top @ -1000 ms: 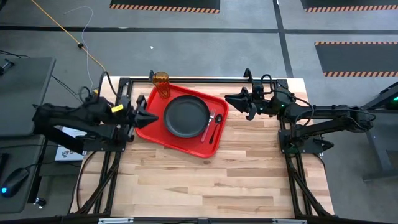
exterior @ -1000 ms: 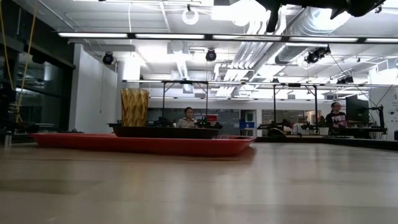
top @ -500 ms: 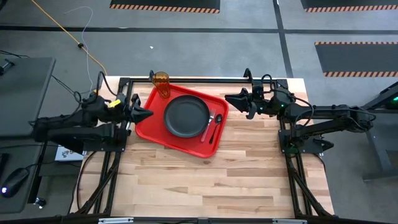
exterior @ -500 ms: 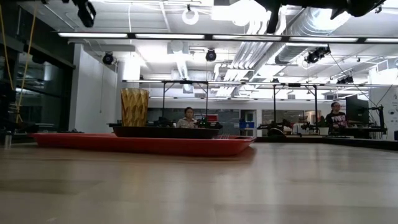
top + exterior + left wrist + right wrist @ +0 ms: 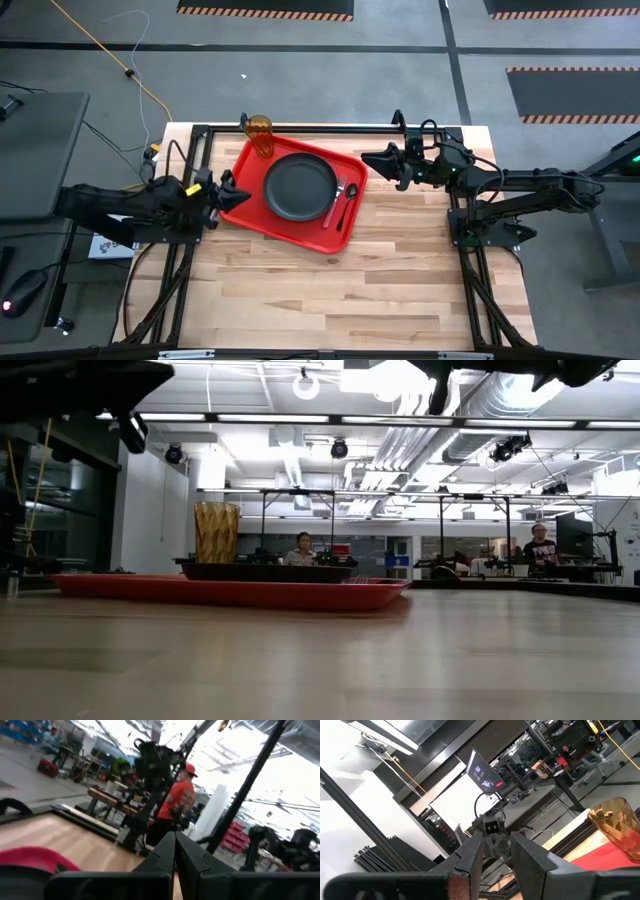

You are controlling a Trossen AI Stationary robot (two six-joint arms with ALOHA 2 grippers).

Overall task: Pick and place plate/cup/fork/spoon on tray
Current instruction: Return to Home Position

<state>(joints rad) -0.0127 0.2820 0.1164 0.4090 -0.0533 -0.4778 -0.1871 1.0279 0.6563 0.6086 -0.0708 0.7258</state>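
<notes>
Four items are sitting on the tray (image 5: 290, 231): plate (image 5: 300, 187) central, cup (image 5: 260, 131) at the far-left corner, fork (image 5: 337, 200) and spoon (image 5: 350, 206) right. Left gripper (image 5: 238, 197) is hovering clenched, empty, beside its left edge; right gripper (image 5: 368, 158), slightly parted, is holding nothing off its right.

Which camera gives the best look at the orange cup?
The low view: the cup shows side-on, upright on the tray, its base hidden by the plate. The high view shows it from above; the right wrist view crops it; the left wrist view shows none.
</notes>
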